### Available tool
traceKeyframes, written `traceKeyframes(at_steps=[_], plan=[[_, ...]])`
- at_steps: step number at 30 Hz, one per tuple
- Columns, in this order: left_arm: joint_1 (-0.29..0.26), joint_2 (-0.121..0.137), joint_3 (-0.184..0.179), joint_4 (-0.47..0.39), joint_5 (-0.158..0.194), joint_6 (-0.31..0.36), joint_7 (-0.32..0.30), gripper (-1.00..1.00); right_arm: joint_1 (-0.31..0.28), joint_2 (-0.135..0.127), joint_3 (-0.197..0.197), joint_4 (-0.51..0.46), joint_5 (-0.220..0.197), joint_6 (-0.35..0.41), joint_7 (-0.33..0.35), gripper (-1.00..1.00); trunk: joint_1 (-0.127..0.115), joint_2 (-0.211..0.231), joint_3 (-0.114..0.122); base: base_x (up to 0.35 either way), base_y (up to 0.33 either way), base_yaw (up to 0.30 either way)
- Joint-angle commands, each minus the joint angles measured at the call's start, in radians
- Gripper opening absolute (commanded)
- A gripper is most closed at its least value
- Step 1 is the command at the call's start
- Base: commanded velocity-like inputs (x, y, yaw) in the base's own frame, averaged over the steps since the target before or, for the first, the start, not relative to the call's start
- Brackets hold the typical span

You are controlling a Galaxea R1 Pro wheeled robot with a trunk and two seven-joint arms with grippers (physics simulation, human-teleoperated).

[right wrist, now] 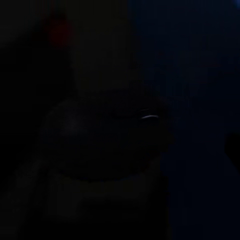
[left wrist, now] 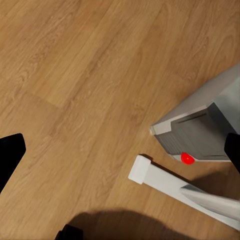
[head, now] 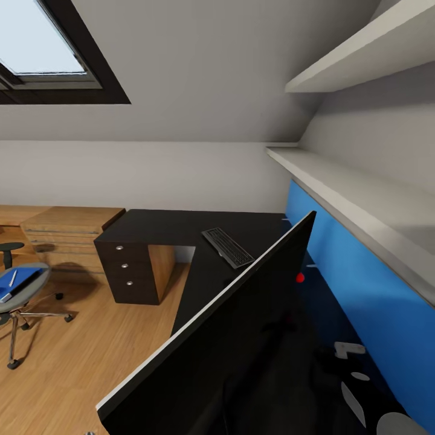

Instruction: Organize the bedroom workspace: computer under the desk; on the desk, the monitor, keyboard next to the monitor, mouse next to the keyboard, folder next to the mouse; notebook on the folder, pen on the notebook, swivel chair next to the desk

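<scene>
**Monitor being settled on the desk, folder stack waiting on the chair**

Nearest the head camera, the monitor [head: 241, 338] tilts across the desk [head: 181, 226], its dark face slanting up toward the blue back panel [head: 356, 272]; a red dot sits at its upper corner. I judge the step in hand to be getting the monitor standing squarely on the desk. The right wrist view is almost black, with only a faint rounded shape, so whether the right jaws are spread or pinching anything cannot be told.

In the left wrist view the left gripper [left wrist: 120, 150] has its dark fingertips [left wrist: 10, 150] wide apart, holding nothing; the computer [left wrist: 210, 125] lies on the floor beside the desk's white leg [left wrist: 170, 182], near one fingertip but not between the jaws.

Beyond the monitor, the keyboard [head: 228, 246] rests on the desk. Well apart from the desk, on the floor, the swivel chair [head: 21, 302] carries the folder [head: 21, 283] with the pen [head: 12, 278] on it.

The next move likely calls for levelling the monitor beside the keyboard, then fetching the folder.
</scene>
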Motion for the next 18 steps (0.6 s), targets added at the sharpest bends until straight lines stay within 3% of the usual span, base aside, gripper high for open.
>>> traceKeyframes(at_steps=[1, 18], plan=[[0.0, 0.001, -0.004, -0.001, 0.01, -0.001, 0.0, 1.0, -0.001, 0.0, -0.003, 0.001, 0.001, -0.003, 0.001, 1.0, 0.0, -0.001, -0.001, 0.0, 0.0, 0.0], [0.0, 0.001, -0.005, -0.001, 0.01, -0.001, 0.0, 1.0, -0.001, 0.0, -0.002, -0.004, 0.0, -0.01, 0.008, 1.0, 0.0, -0.001, -0.001, 0.0, 0.0, 0.0]])
